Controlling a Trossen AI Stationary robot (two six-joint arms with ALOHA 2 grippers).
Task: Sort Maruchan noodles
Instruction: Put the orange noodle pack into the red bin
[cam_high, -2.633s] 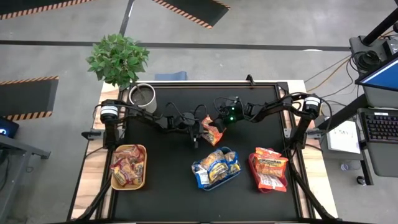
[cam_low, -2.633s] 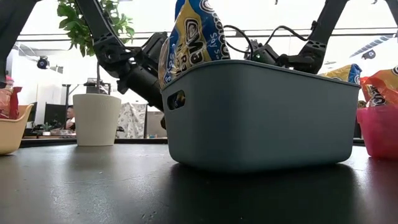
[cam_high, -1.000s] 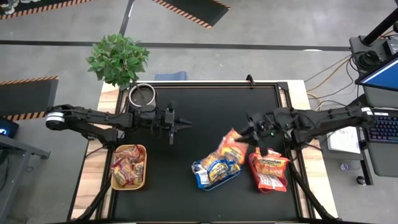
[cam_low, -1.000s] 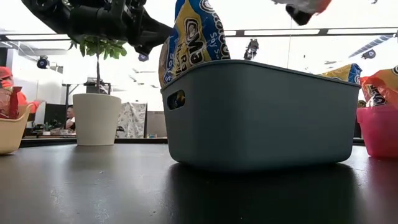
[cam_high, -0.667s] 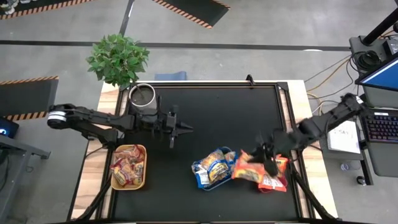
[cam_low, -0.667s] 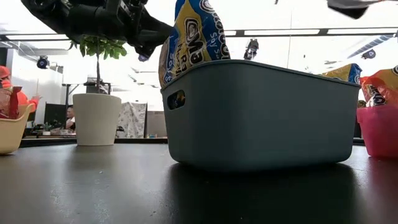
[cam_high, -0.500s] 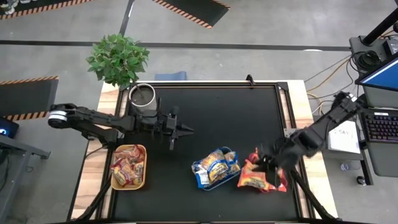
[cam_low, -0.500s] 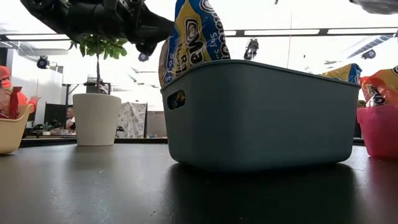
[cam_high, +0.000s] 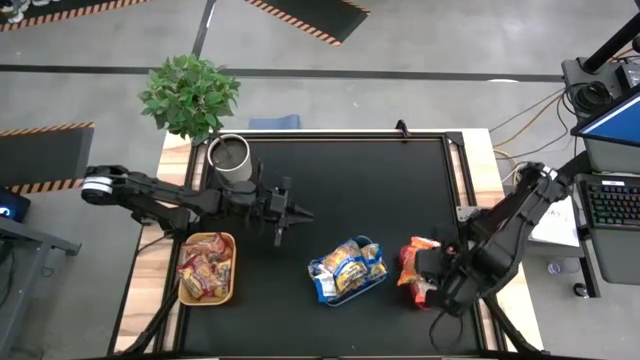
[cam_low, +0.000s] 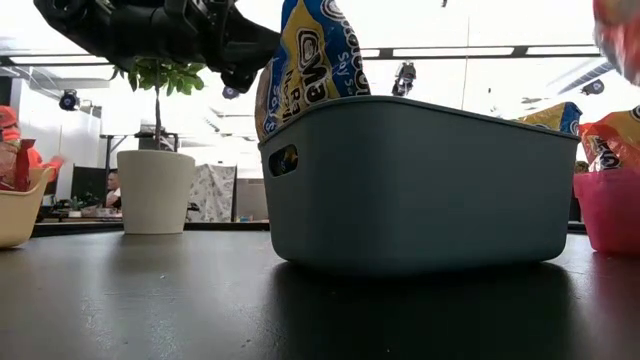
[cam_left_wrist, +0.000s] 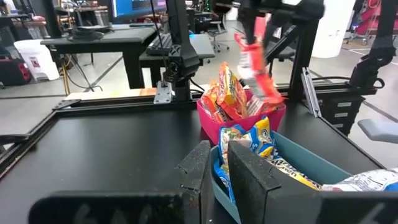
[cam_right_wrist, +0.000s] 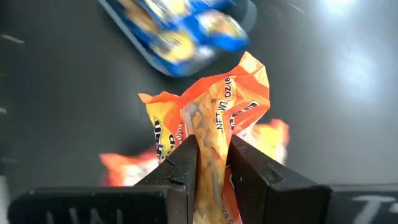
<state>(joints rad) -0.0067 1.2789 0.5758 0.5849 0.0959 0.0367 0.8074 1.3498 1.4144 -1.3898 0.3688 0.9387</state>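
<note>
Above the red tray (cam_high: 407, 272) at the table's right front, our right gripper (cam_right_wrist: 212, 163) holds an orange packet (cam_right_wrist: 211, 134), jaws pinched on its crinkled edge so that it hangs free. We judge it is carried here because this tray already has orange packets (cam_left_wrist: 229, 94) in it — like goes with like. The blue-and-yellow packets (cam_high: 345, 266) fill the blue tray (cam_low: 420, 185) at the middle front, and the red ones (cam_high: 203, 267) lie in the yellow tray (cam_high: 231, 268) at the left front. No loose packet shows on the bare black table (cam_high: 340, 180), so we take this for one of the last drops.

Our left gripper (cam_high: 298, 213) waits over the table left of centre, just beside the plant's white pot (cam_high: 231, 156), fingers (cam_left_wrist: 198, 169) drawn nearly together with only a thin gap and nothing between them.

Each view adds something. From overhead we get the layout — three trays in a row, the plant (cam_high: 190, 93) in its white pot — but the right arm covers most of its load. Its wrist view shows the pinch plainly, with the blue tray's packets below and to one side. The left wrist view looks across at the held packet dangling above the red tray's pile. The low view is mostly filled by the blue tray's wall, with only a blurred red scrap in its upper corner.
</note>
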